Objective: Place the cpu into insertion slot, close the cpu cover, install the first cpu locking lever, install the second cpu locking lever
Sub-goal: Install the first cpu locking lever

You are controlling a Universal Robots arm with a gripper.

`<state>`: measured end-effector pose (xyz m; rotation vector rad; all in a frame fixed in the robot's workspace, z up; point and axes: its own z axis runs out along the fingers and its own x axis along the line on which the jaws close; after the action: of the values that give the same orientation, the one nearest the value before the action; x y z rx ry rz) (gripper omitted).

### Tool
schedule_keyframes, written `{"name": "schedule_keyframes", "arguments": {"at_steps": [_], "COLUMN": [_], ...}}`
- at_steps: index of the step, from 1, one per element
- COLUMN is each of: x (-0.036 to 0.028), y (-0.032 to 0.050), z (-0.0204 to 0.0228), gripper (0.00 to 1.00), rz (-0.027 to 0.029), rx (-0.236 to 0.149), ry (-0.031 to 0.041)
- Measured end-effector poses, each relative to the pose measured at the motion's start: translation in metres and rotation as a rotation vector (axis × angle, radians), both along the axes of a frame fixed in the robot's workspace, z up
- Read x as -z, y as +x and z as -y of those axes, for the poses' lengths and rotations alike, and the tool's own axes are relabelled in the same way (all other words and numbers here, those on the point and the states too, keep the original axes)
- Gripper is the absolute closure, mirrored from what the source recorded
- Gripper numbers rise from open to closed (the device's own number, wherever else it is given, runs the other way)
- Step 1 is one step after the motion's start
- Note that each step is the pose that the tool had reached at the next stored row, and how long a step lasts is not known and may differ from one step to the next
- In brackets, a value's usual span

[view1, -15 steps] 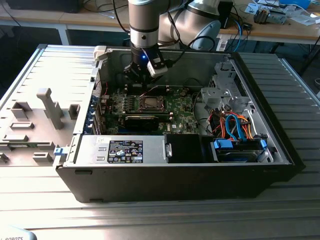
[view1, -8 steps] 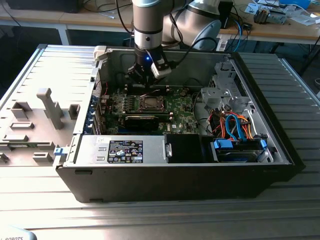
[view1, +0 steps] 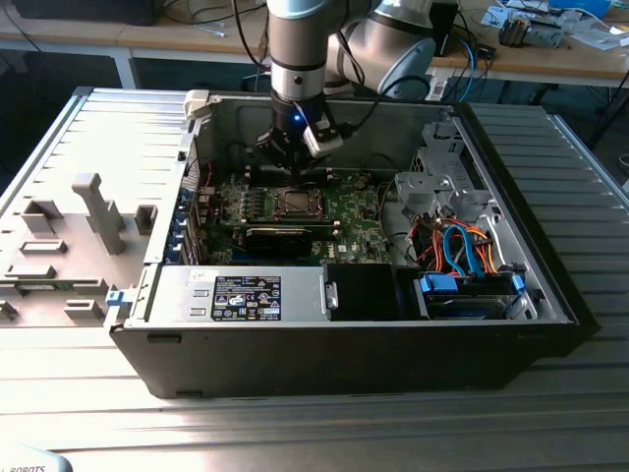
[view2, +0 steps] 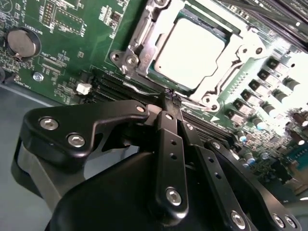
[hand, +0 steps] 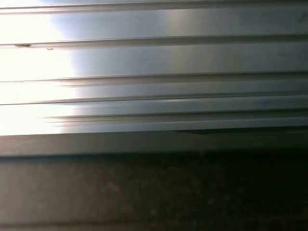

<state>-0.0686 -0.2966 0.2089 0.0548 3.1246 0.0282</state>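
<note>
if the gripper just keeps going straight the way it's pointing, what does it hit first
Probably the thin wire lever at the edge of the cpu cover; the gripper tips sit right by it, though depth is unclear.

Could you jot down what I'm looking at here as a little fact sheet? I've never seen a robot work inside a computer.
Setting: open computer case lying on a ribbed metal table
Worker: one robot arm reaching down into the case
Gripper: fingers together, tips at a thin wire lever beside the socket
Cpu: seated in the insertion slot on the green circuit board
Cpu cover: closed down around the chip
Lever state: cannot tell whether either is latched
</note>
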Motion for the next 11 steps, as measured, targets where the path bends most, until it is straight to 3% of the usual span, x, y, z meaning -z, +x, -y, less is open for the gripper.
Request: {"name": "schedule_keyframes", "arguments": {"at_steps": [11], "x": [0.008], "y": [0.0102], "z": [0.0], "gripper": [0.89], "rz": [-0.0003], "rx": [0.0], "ry": [-0.0001]}}
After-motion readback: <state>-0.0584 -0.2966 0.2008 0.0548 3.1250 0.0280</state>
